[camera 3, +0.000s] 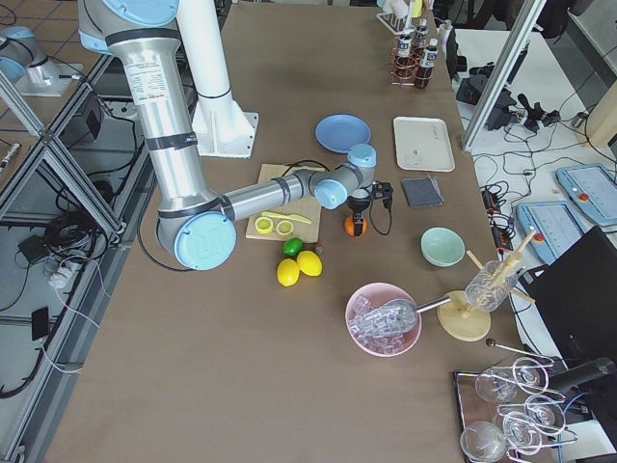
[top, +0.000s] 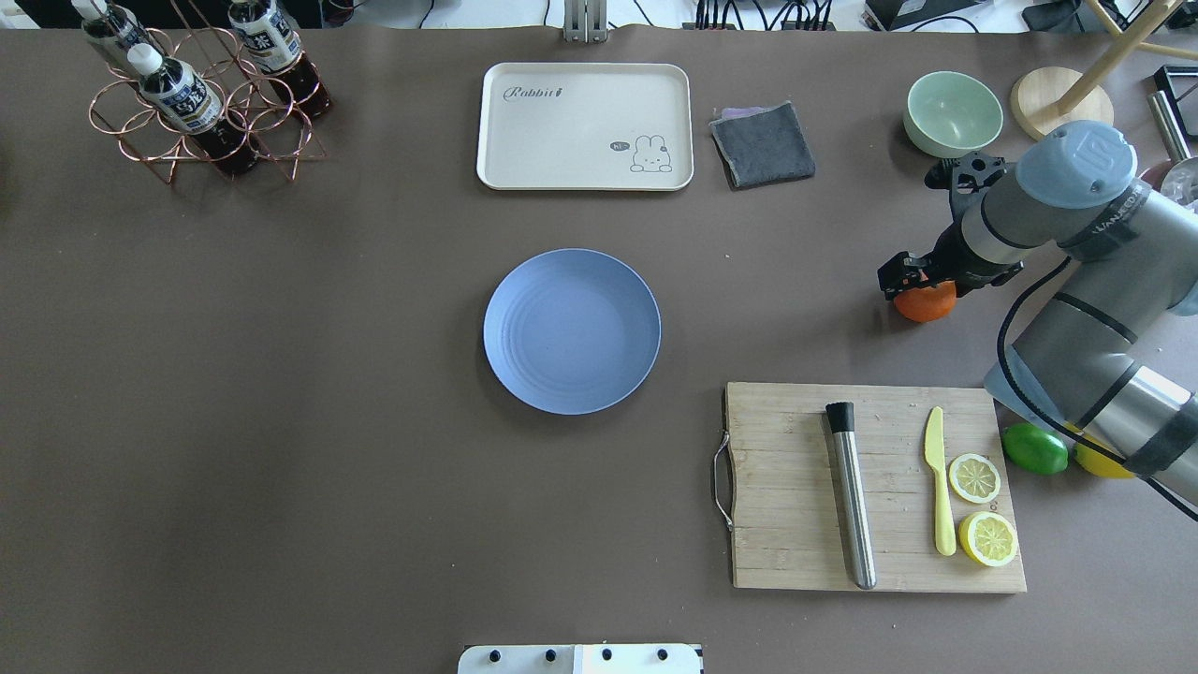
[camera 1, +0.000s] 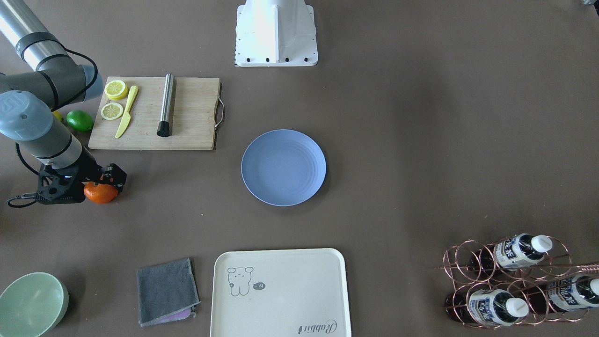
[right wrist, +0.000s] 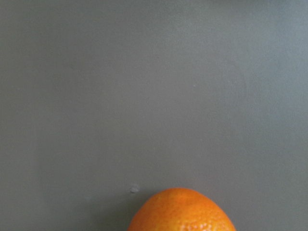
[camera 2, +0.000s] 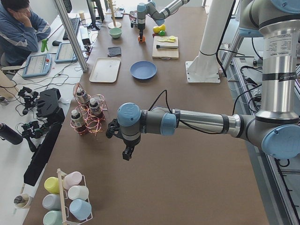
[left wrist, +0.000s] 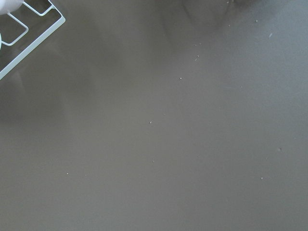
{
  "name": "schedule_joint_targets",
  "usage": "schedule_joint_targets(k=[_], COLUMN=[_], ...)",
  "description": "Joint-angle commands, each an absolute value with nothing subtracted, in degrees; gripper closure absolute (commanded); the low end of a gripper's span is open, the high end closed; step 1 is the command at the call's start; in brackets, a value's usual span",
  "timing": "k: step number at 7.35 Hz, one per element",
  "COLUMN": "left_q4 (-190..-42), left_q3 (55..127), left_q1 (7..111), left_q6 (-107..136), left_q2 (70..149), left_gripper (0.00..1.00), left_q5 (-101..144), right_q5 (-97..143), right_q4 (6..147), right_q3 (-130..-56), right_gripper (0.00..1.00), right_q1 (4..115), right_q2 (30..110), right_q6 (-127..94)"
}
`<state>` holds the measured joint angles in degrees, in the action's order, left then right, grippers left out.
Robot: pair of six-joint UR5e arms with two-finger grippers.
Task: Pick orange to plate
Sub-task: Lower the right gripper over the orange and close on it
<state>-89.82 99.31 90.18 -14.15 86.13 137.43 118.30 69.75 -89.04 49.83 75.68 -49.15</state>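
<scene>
The orange (camera 1: 99, 194) is covered from above by the right gripper (camera 1: 102, 183) near the desk's right end. Whether it is clenched cannot be told. The plate (camera 1: 283, 167) is set mid-desk, well apart, so a carry is judged needed. The left gripper (camera 2: 127, 151) is parked far off, its state unreadable.

orange (camera 1: 100, 194) top hidden under right hand (camera 1: 99, 183), green bowl (camera 1: 29, 303) cut by frame edge

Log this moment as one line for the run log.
phase: pick | right gripper: down over orange, grip unclear | orange: on table, not on plate | left gripper: far off, state unclear
</scene>
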Motion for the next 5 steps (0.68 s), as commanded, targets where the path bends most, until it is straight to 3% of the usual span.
schedule_joint_targets(k=[1, 2, 3, 4, 5], left_q4=[-89.91, -89.91, -89.91, -89.91, -89.91], left_q3=[99.32, 99.32, 99.32, 99.32, 99.32], left_q1=[90.18, 90.18, 90.18, 90.18, 90.18], left_q6=[-14.15, -14.15, -14.15, -14.15, -14.15], left_q2=[86.13, 86.13, 86.13, 86.13, 86.13], left_gripper=[0.01, 0.01, 0.01, 0.01, 0.01], left_q5=[137.37, 137.37, 137.37, 137.37, 137.37], right_q5=[118.30, 117.69, 116.21, 116.02, 116.10], right_q4=[69.61, 69.61, 69.61, 69.61, 69.61], right_q3=[-88.86, -88.86, -88.94, -88.95, -90.42], right_gripper=[0.03, 0.07, 0.27, 0.80, 1.00], right_q1=[49.48, 49.22, 49.13, 48.78, 48.78], right_q2=[75.94, 76.11, 76.20, 76.38, 76.29], right_q6=[-49.13, -49.13, -50.52, -51.41, -51.59])
